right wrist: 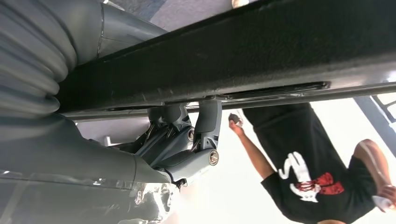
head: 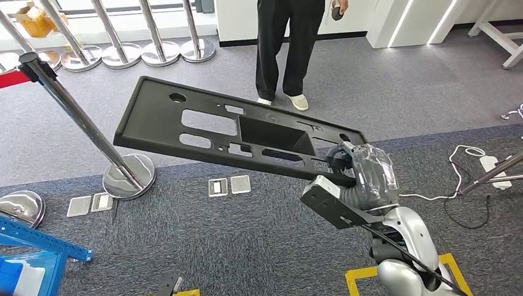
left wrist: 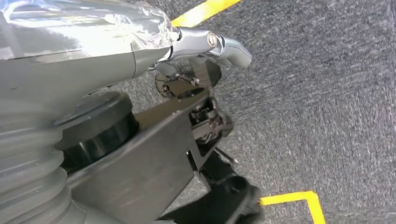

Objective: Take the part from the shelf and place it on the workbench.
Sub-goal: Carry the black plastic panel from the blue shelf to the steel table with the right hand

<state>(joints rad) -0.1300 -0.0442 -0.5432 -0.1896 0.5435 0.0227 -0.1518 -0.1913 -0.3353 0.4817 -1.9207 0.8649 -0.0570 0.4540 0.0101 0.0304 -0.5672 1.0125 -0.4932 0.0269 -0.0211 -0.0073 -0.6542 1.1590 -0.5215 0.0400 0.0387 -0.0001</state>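
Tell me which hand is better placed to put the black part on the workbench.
The right hand: it already grips one end of the long black part, held above the carpet. The left hand hangs over the floor, holding nothing.

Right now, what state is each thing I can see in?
Part: held up off the floor, tilted, gripped at one end.
Right robot hand: grips the part's edge.
Left robot hand: hangs over the carpet, holding nothing, fingers curled.
Person: standing, small dark thing in hand.
Post: upright, leaning in view.
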